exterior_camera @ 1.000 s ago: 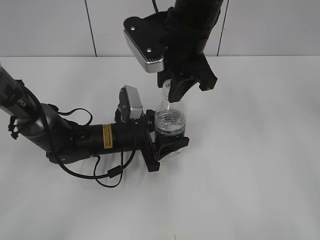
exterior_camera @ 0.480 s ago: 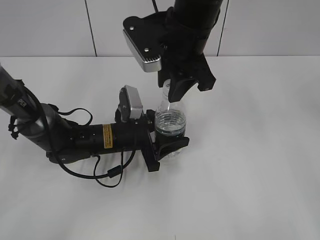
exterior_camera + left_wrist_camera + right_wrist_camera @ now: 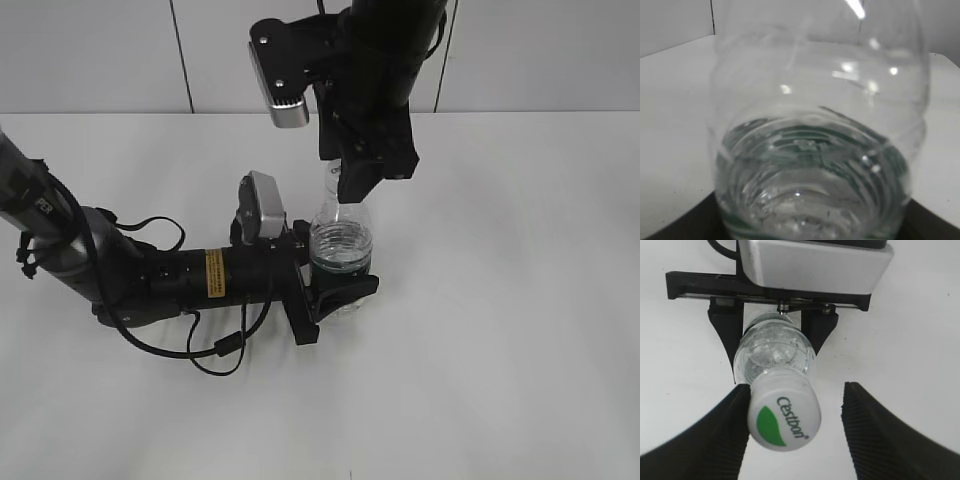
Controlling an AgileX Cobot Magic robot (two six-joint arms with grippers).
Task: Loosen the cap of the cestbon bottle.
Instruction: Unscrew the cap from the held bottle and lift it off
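Cap (image 3: pixel 784 414) touches one finger of the parted right gripper (image 3: pixel 795 432); left gripper (image 3: pixel 335 275) clamps the cestbon bottle (image 3: pixel 340 250).

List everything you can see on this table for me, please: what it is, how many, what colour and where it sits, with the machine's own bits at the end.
Clear plastic water bottle with a dark green label: one, clear with green, standing near the table's middle, clamped around its body by the left gripper.
Round white plastic cap with a green patch: one, white and green, on top of the bottle's neck, between the right gripper's fingers; one finger touches or nearly touches it, the other stands clear.
Table: one, white, under everything.
Wall: pale grey panels, behind the table.
Left gripper: one, black, low on the table, shut on the bottle.
Right gripper: one, black, above the bottle, jaws open around the cap.
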